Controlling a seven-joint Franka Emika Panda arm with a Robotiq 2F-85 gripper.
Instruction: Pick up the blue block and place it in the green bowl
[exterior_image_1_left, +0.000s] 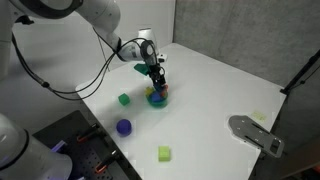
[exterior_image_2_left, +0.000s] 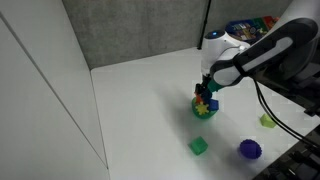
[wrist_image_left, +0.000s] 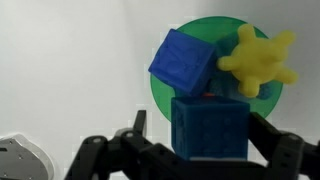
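Observation:
In the wrist view my gripper is open over the dark blue block, with a finger on each side of it. The block is at the near rim of the green bowl. Inside the bowl lie a lighter blue cube and a yellow spiky toy. In both exterior views the gripper stands directly over the bowl on the white table. The block is small but can be made out there.
A small green cube, a purple-blue ball and a yellow-green cube lie on the table away from the bowl. A grey flat object sits at one table edge.

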